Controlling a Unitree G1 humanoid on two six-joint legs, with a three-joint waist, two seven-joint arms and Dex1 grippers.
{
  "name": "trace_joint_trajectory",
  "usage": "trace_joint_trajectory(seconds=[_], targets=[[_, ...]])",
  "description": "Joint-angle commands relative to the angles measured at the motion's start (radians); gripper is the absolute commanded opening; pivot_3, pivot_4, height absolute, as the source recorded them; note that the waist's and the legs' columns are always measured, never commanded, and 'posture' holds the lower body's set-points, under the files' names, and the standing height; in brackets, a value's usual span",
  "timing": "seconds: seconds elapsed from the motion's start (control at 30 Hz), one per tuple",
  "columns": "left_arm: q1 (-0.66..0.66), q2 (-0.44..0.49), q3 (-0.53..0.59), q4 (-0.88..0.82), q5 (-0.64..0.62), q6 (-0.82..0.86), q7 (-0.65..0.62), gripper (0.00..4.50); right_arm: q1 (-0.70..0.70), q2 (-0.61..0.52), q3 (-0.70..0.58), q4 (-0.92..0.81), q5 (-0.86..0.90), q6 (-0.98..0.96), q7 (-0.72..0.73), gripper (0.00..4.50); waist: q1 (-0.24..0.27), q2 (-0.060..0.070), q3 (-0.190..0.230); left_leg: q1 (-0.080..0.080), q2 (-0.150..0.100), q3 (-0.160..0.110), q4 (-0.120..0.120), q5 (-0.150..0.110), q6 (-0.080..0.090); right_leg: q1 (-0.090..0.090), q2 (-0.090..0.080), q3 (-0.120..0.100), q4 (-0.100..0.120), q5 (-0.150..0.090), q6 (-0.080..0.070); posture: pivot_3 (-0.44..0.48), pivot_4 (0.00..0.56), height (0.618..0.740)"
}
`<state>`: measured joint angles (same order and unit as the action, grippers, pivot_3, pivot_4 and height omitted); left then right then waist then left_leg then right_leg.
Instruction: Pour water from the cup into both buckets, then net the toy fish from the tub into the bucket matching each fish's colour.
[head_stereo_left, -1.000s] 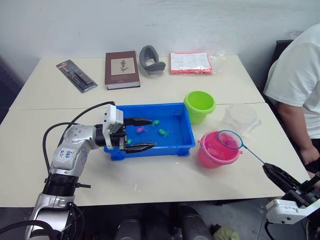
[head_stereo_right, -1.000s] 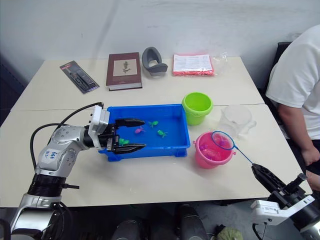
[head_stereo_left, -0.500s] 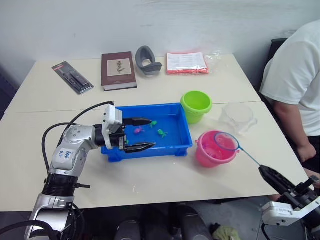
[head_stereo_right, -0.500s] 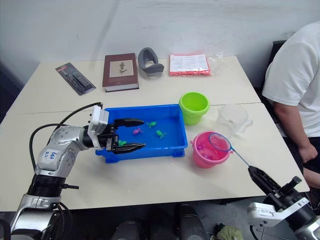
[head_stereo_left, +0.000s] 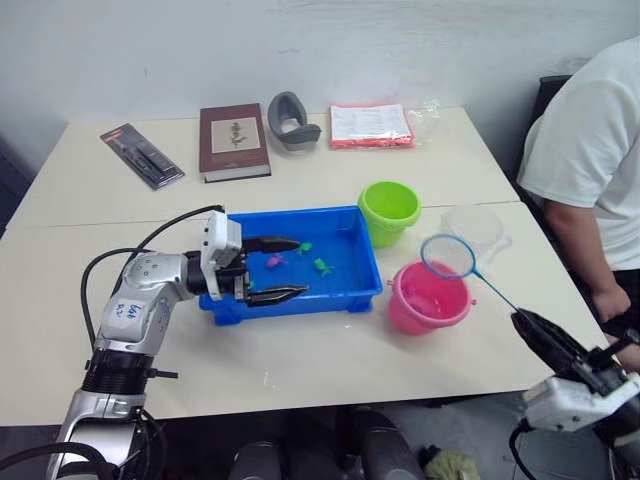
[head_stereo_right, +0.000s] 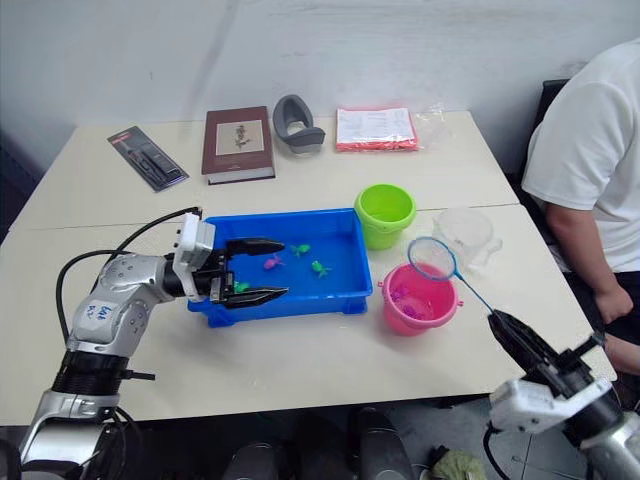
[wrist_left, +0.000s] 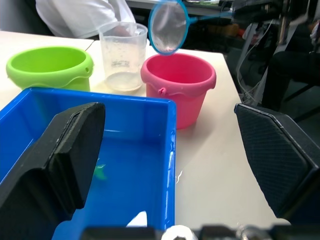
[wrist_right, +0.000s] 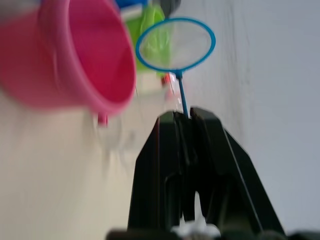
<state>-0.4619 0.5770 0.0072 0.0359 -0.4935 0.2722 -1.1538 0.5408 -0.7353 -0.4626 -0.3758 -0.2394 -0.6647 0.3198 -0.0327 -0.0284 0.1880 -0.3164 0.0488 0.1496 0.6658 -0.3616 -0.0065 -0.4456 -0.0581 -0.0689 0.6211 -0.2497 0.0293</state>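
Right gripper (head_stereo_right: 508, 338), lower right, clenched on the thin handle of the light, whippy net (head_stereo_right: 431, 258) above the pink bucket (head_stereo_right: 418, 300); left gripper (head_stereo_right: 256, 270) spread open astride the tub (head_stereo_right: 345, 300) end.

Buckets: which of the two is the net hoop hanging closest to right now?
The pink bucket. The net hoop hangs just above its far rim, while the green bucket stands apart, further back beside the tub corner.

left gripper (head_stereo_left: 268, 269) astride tub (head_stereo_left: 355, 290) wall
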Motion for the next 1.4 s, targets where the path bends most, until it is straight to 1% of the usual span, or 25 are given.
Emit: trace_joint_trajectory(seconds=[0.03, 0.13, 0.17, 0.2, 0.27, 0.3, 0.33, 0.4, 0.47, 0.5, 0.57, 0.6, 0.63, 0.67, 0.77, 0.83, 0.93, 1.1, 1.27, 1.4], targets=[[0.033, 0.044, 0.055, -0.019, -0.005, -0.013, -0.007, 4.44, -0.042, -0.067, 0.069, -0.109, 0.339, 0.177, 0.139, 0.00, 0.001, 0.000, 0.000, 0.000, 0.000, 0.000, 0.000, 0.000, 0.000, 0.000, 0.000, 0.000, 0.000, 0.000, 0.000, 0.000, 0.150, 0.740], [0.152, 0.128, 0.163, -0.037, -0.034, -0.008, -0.025, 4.44, -0.140, -0.156, 0.141, -0.223, 0.736, 0.458, 0.237, 0.00, -0.010, 0.000, 0.000, 0.000, 0.001, 0.000, 0.000, 0.000, 0.000, 0.000, 0.000, 0.000, 0.000, 0.000, 0.000, 0.000, 0.150, 0.740], [0.196, 0.155, 0.216, -0.039, -0.051, -0.001, -0.021, 4.44, -0.190, -0.185, 0.168, -0.242, 0.841, 0.549, 0.262, 0.00, -0.012, -0.001, 0.000, 0.001, 0.001, 0.000, 0.000, 0.000, 0.000, 0.000, 0.000, 0.000, 0.000, 0.000, 0.000, 0.000, 0.150, 0.740], [0.223, 0.172, 0.250, -0.042, -0.063, 0.005, -0.015, 4.44, -0.225, -0.202, 0.178, -0.253, 0.904, 0.612, 0.278, 0.00, -0.014, -0.002, 0.001, 0.000, 0.002, 0.000, 0.000, 0.000, 0.000, 0.000, 0.001, 0.000, 0.000, 0.000, 0.000, 0.000, 0.150, 0.740], [0.257, 0.195, 0.316, -0.029, -0.072, 0.006, 0.007, 4.44, -0.340, -0.229, 0.222, -0.241, 0.953, 0.730, 0.290, 0.00, -0.004, -0.004, 0.001, 0.001, 0.002, -0.002, 0.001, -0.001, 0.001, -0.001, 0.000, -0.002, 0.000, 0.000, -0.001, 0.000, 0.150, 0.740], [0.265, 0.200, 0.340, -0.023, -0.074, 0.011, 0.025, 4.44, -0.415, -0.227, 0.248, -0.227, 0.997, 0.803, 0.272, 0.00, 0.003, -0.004, 0.001, 0.001, 0.002, -0.003, 0.001, -0.001, 0.001, -0.002, 0.000, -0.003, 0.000, 0.000, -0.001, 0.000, 0.150, 0.740], [0.273, 0.204, 0.367, -0.016, -0.073, 0.012, 0.045, 4.44, -0.519, -0.225, 0.288, -0.198, 1.024, 0.909, 0.231, 0.00, 0.008, -0.004, 0.001, 0.001, 0.002, -0.003, 0.002, -0.001, 0.002, -0.002, 0.000, -0.004, 0.000, 0.000, -0.002, 0.000, 0.150, 0.740], [0.292, 0.212, 0.397, -0.024, -0.065, 0.008, 0.064, 4.44, -0.677, -0.234, 0.358, -0.168, 1.047, 1.094, 0.179, 0.00, 0.014, -0.004, 0.001, 0.000, 0.000, -0.004, 0.002, -0.003, 0.007, -0.003, -0.003, -0.005, -0.001, 0.000, -0.002, 0.000, 0.150, 0.740], [0.324, 0.227, 0.411, -0.042, -0.049, -0.001, 0.064, 4.44, -0.799, -0.231, 0.432, -0.155, 1.064, 1.247, 0.169, 0.00, 0.021, -0.004, 0.001, -0.002, 0.000, -0.004, 0.002, -0.004, 0.010, -0.004, -0.004, -0.005, -0.002, 0.001, -0.002, 0.000, 0.150, 0.740], [0.340, 0.236, 0.415, -0.051, -0.042, -0.005, 0.064, 4.44, -0.850, -0.213, 0.463, -0.147, 1.063, 1.300, 0.161, 0.00, 0.022, -0.004, 0.001, -0.003, 0.000, -0.004, 0.002, -0.005, 0.010, -0.006, -0.004, -0.006, -0.002, 0.001, -0.002, 0.000, 0.150, 0.740], [0.371, 0.258, 0.422, -0.076, -0.039, -0.001, 0.059, 4.44, -0.934, -0.204, 0.548, -0.134, 0.994, 1.390, 0.156, 0.00, 0.025, -0.005, 0.001, -0.006, 0.001, -0.003, 0.002, -0.004, 0.005, -0.010, -0.004, -0.007, -0.001, 0.001, -0.003, 0.000, 0.150, 0.740], [0.378, 0.266, 0.427, -0.084, -0.041, 0.002, 0.059, 4.44, -0.957, -0.191, 0.571, -0.133, 0.971, 1.408, 0.158, 0.00, 0.027, -0.005, 0.001, -0.009, 0.001, -0.002, 0.002, -0.004, 0.005, -0.014, -0.005, -0.007, -0.001, 0.000, -0.004, 0.000, 0.150, 0.740], [0.380, 0.272, 0.432, -0.090, -0.046, 0.010, 0.063, 4.44, -0.983, -0.172, 0.598, -0.129, 0.948, 1.429, 0.154, 0.00, 0.030, -0.005, 0.001, -0.016, 0.001, -0.002, 0.004, -0.003, 0.005, -0.020, -0.005, -0.008, 0.000, 0.000, -0.004, 0.000, 0.150, 0.740], [0.381, 0.276, 0.436, -0.094, -0.049, 0.016, 0.070, 4.44, -1.003, -0.155, 0.620, -0.127, 0.925, 1.441, 0.150, 0.00, 0.031, -0.005, 0.001, -0.020, 0.001, -0.002, 0.006, -0.003, 0.004, -0.023, -0.004, -0.010, 0.000, 0.000, -0.004, 0.000, 0.150, 0.740], [0.388, 0.274, 0.430, -0.139, -0.056, 0.039, 0.100, 4.44, -1.057, -0.101, 0.695, -0.076, 0.793, 1.422, 0.141, 0.00, 0.029, -0.005, 0.000, -0.028, 0.002, -0.002, 0.012, -0.004, 0.005, -0.029, -0.005, -0.011, 0.001, 0.000, -0.004, 0.000, 0.150, 0.740], [0.406, 0.278, 0.419, -0.186, -0.050, 0.055, 0.112, 4.44, -1.080, -0.096, 0.742, -0.044, 0.711, 1.394, 0.172, 0.00, 0.028, -0.005, 0.000, -0.036, 0.001, -0.001, 0.019, -0.005, 0.007, -0.035, -0.006, -0.011, 0.004, 0.002, -0.001, 0.000, 0.150, 0.740], [0.424, 0.282, 0.422, -0.232, -0.053, 0.079, 0.126, 4.44, -1.097, -0.081, 0.766, -0.015, 0.646, 1.376, 0.209, 0.00, 0.028, -0.005, 0.000, -0.036, 0.000, 0.000, 0.020, -0.005, 0.009, -0.034, -0.006, -0.009, 0.003, 0.004, 0.001, 0.000, 0.150, 0.740], [0.414, 0.247, 0.406, -0.250, -0.042, 0.060, 0.160, 4.44, -1.167, 0.004, 0.858, 0.100, 0.506, 1.332, 0.254, 0.00, 0.023, -0.005, 0.000, -0.035, 0.001, 0.001, 0.021, -0.004, 0.008, -0.034, -0.005, -0.009, 0.004, 0.005, -0.001, 0.000, 0.150, 0.740], [0.393, 0.241, 0.389, -0.234, -0.032, 0.051, 0.175, 4.44, -1.191, 0.031, 0.902, 0.110, 0.423, 1.358, 0.299, 0.00, 0.019, -0.005, 0.000, -0.035, 0.001, 0.000, 0.021, -0.002, 0.006, -0.035, -0.004, -0.010, 0.006, 0.005, -0.002, 0.000, 0.150, 0.740], [0.392, 0.244, 0.390, -0.230, -0.031, 0.052, 0.179, 4.44, -1.243, 0.045, 0.939, 0.121, 0.360, 1.375, 0.344, 0.00, 0.014, -0.005, 0.000, -0.035, 0.001, 0.000, 0.021, -0.002, 0.006, -0.035, -0.005, -0.009, 0.006, 0.005, -0.002, 0.000, 0.150, 0.740]])
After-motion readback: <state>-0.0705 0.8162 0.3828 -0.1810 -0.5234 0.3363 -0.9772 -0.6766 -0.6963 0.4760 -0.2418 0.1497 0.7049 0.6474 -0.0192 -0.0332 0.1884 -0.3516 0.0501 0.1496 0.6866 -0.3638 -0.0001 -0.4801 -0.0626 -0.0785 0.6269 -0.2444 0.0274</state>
